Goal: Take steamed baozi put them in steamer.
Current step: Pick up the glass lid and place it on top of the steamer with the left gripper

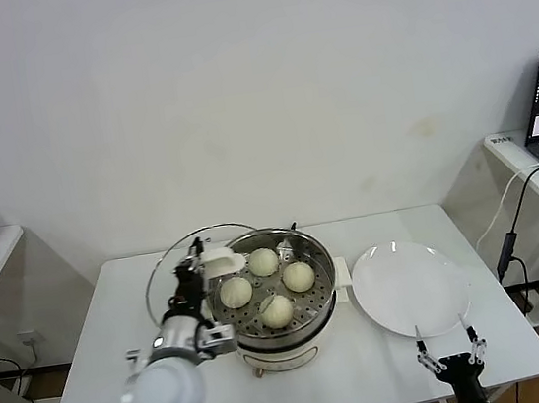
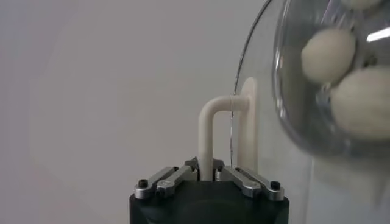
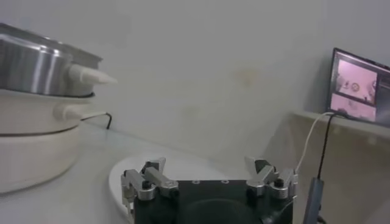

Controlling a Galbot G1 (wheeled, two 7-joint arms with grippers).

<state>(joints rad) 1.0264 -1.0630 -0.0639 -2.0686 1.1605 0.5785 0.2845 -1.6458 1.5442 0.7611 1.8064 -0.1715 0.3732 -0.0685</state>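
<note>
Four baozi (image 1: 262,261) beside tilted lid (image 1: 175,274)

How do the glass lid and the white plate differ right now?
The glass lid is clear and see-through; the white plate is opaque white.
The lid is held up, tilted on edge beside the steamer, on the robot's left; the plate lies flat on the table, on the steamer's other side.
The left gripper is shut on the lid's white handle; the plate is untouched, with the open right gripper near its front edge.
Both are round.

Left hand (image 1: 206,269) raised, fingers clamped tight, right hand (image 1: 453,353) low — fingers spread wide, idle
</note>
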